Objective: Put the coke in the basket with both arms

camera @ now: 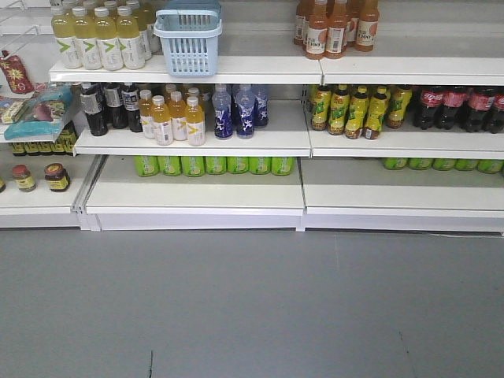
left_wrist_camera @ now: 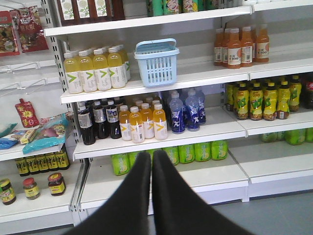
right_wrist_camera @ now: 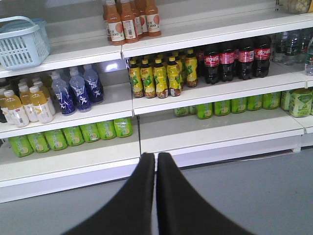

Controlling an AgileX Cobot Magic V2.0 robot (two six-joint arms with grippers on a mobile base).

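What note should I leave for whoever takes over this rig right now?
Left gripper: shut, empty, back from the shelving.
Right gripper: shut, empty, also back.
Coke, plastic bottles of dark cola with red labels: in a row on the middle shelf, right bay.
Light-blue slotted plastic basket: upright on the upper shelf, left bay, beside yellow drink bottles.
Done: nothing yet.
Left: grasp a coke, take the basket, put the bottle in.

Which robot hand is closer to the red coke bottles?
Right. The right gripper is out in front of the coke, which is higher up and a little to its right. The left gripper faces the basket, with the coke far off to its right.
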